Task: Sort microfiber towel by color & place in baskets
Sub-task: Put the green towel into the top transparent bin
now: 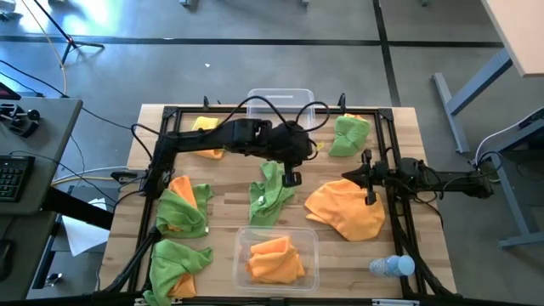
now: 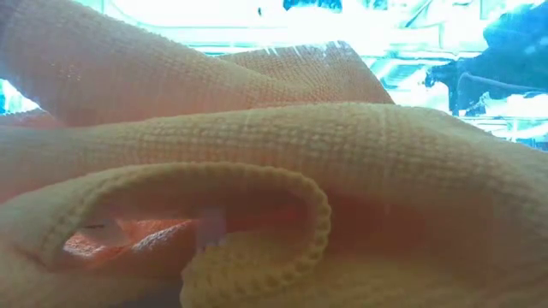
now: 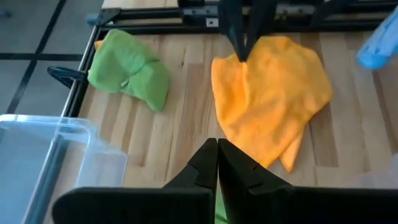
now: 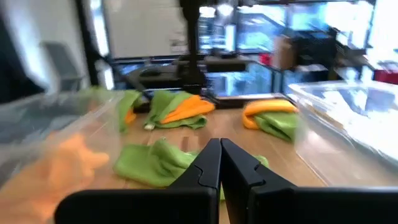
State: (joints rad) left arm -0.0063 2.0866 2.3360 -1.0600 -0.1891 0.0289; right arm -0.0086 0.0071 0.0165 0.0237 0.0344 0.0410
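Clear plastic bottle [image 1: 392, 266] lying on wooden table [image 1: 425, 187], keyboard [image 1: 10, 176] on side desk [image 1: 51, 127]

Pale wooden table [image 1: 399, 136]: orange and green microfiber towels [image 1: 347, 211] scattered across; two clear baskets [image 1: 276, 255] at opposite edges; plastic bottle [image 1: 391, 267] lying at corner.

Desk [image 1: 408, 136]: pale wood planks, matt. Towels, orange [image 1: 347, 211] and green [image 1: 270, 195]: soft cloth, coarse looped weave up close. Baskets [image 1: 276, 238]: clear glossy plastic. Frame rails [image 1: 255, 110]: dark, probably metal.
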